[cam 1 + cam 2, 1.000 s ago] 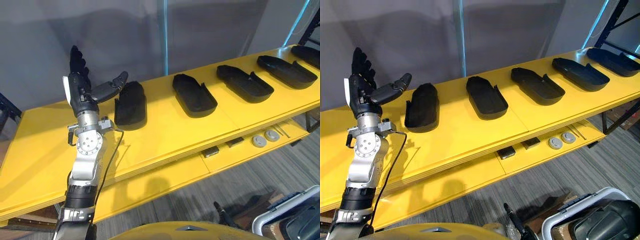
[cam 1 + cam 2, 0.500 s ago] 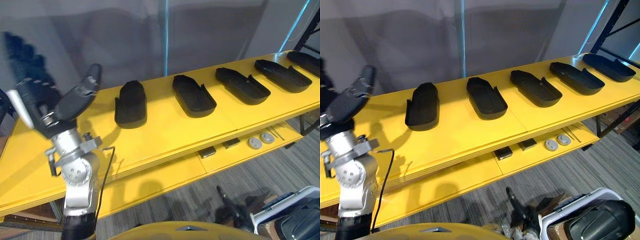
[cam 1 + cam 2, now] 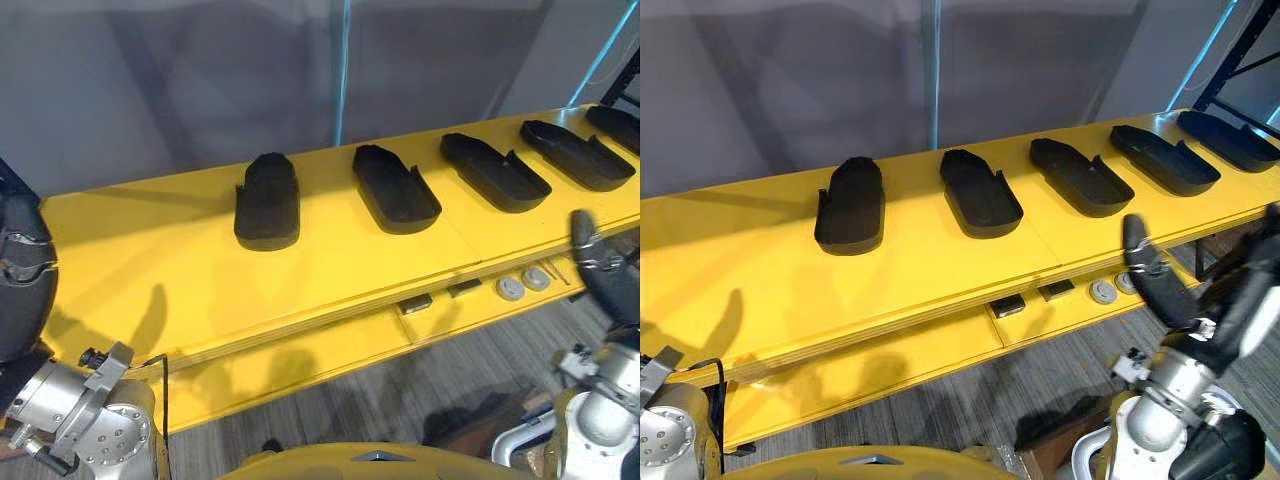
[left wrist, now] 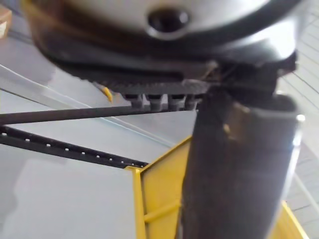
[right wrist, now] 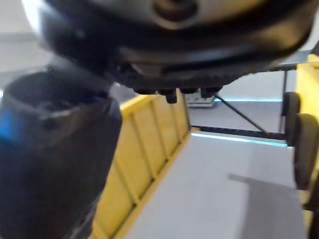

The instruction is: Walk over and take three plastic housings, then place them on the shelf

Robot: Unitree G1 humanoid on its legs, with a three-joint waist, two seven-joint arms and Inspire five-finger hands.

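Several black plastic housings lie in a row on the yellow shelf [image 3: 330, 262]: one at the left [image 3: 267, 201], one in the middle [image 3: 396, 188], another to its right [image 3: 494, 172], and more toward the far right [image 3: 574, 154]. My left hand [image 3: 20, 290] is at the left edge, short of the shelf, holding nothing. In its wrist view the thumb [image 4: 239, 164] stands straight. My right hand [image 3: 1152, 272] is raised at the lower right, in front of the shelf's edge. It is open and empty, and its thumb [image 5: 55, 149] is relaxed.
A lower yellow ledge carries two round grey discs [image 3: 523, 284] and small dark blocks [image 3: 414, 303]. A grey wall backs the shelf. Grey wood-plank floor [image 3: 400, 400] lies below it. A dark rack upright [image 3: 1240, 50] stands at the far right.
My left arm has moved from beside the leftmost housing to the left edge. My right hand has come up into view at the lower right. The housings have not moved.
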